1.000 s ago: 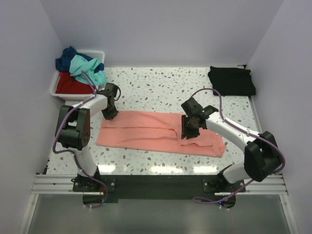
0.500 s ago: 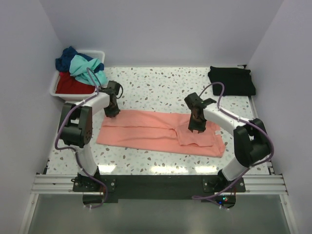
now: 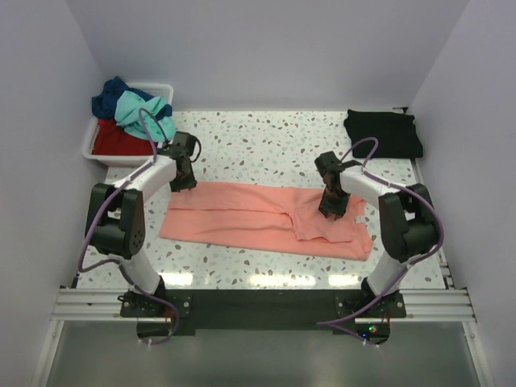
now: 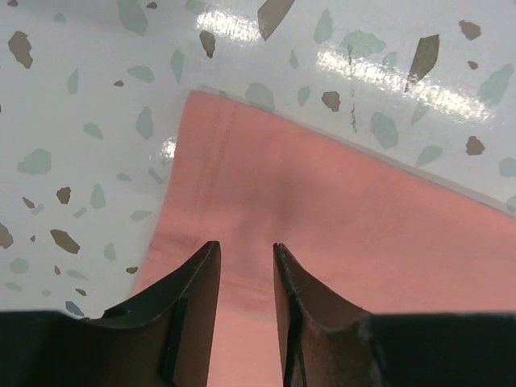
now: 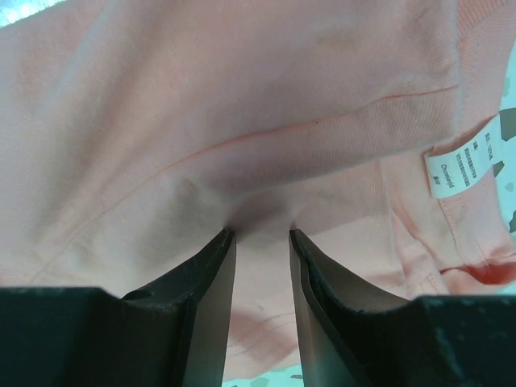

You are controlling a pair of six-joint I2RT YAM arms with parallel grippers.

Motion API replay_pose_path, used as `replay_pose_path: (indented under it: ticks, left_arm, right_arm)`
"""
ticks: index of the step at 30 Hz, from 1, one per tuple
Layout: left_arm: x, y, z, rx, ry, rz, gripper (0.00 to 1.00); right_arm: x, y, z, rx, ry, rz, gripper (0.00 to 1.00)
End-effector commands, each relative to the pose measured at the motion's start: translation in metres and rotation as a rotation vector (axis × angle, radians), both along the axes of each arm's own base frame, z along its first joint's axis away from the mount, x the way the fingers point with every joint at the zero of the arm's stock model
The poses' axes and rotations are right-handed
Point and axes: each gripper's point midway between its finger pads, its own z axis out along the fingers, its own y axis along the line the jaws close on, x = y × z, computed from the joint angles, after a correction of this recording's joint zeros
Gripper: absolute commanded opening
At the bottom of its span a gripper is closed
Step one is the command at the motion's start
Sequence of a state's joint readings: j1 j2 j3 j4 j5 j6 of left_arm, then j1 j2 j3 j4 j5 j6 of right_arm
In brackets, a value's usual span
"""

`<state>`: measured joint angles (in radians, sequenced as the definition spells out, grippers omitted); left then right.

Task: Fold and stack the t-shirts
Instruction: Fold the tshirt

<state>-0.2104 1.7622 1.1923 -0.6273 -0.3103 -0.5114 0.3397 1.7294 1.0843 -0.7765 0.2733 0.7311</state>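
Salmon-pink t-shirt (image 3: 266, 219) lies flat on the counter (image 3: 258, 137), folded lengthwise into a long strip running left to right. Left pincer (image 3: 185, 182) sits over its far-left corner. Right pincer (image 3: 330, 210) sits over the cloth, well in from the far edge, toward the right end, near the care label (image 5: 463, 165).

Both released: in each wrist view the jaws stand parted, pink cloth showing in the gap, nothing pinched. Fabric puckers a little at the right pincer's tips.

Black t-shirt (image 3: 384, 133) lies folded at the far-right corner, well apart. Teal t-shirt (image 3: 145, 113), navy t-shirt (image 3: 109, 97) and red t-shirt (image 3: 117, 139) are heaped in the white bin (image 3: 90, 147), far left.

Our reading: the strip is laid, and the crosswise fold comes next. To do it well, we would:
- take every layer at one end, not just the top ply
- pinch close to the hem
- lift only enough to clear the cloth beneath
- carry both corners over in step so the edges meet square

Uneven travel would skew the strip. The tucked-in flap at mid-strip could drag open, so we would keep the lift low there.
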Motion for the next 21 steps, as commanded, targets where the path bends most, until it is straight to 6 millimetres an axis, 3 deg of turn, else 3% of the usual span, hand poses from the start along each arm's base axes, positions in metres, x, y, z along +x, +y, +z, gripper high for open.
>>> replay_pose_path:
  ticks: [1, 6, 11, 12, 14, 15, 17, 18, 20, 21]
  left_arm:
    - [-0.001, -0.006, 0.022, -0.038, -0.055, -0.026, 0.38]
    - [-0.002, -0.008, 0.028, -0.048, -0.065, -0.036, 0.44]
    - [-0.004, -0.007, 0.027, -0.044, -0.055, -0.031, 0.45]
    - [-0.004, -0.006, 0.028, -0.042, -0.057, -0.030, 0.45]
    - [-0.003, -0.006, 0.032, -0.039, -0.066, -0.031, 0.45]
    - [-0.002, -0.005, 0.033, -0.037, -0.066, -0.031, 0.45]
    - [-0.002, -0.005, 0.034, -0.034, -0.066, -0.037, 0.46]
    - [-0.003, -0.005, 0.034, -0.033, -0.061, -0.041, 0.46]
    - [-0.006, -0.005, 0.030, -0.031, -0.040, -0.043, 0.46]
    - [-0.007, -0.005, 0.028, -0.033, -0.035, -0.044, 0.46]
  right_arm:
    - [0.008, 0.002, -0.009, 0.022, -0.013, -0.046, 0.38]
    - [0.014, 0.002, -0.025, 0.034, 0.035, -0.044, 0.38]
    - [0.037, -0.008, -0.032, -0.037, 0.067, -0.009, 0.38]
    - [0.052, -0.008, -0.026, -0.042, 0.037, -0.006, 0.38]
    - [0.062, -0.012, -0.030, -0.067, 0.054, 0.010, 0.37]
    - [0.079, -0.009, -0.023, -0.063, 0.021, 0.012, 0.38]
    - [0.091, -0.010, -0.028, -0.077, 0.033, 0.027, 0.38]
    - [0.111, -0.005, -0.019, -0.070, -0.010, 0.032, 0.37]
    - [0.121, -0.005, -0.028, -0.088, 0.011, 0.047, 0.37]
    - [0.140, 0.000, -0.018, -0.078, -0.030, 0.049, 0.37]
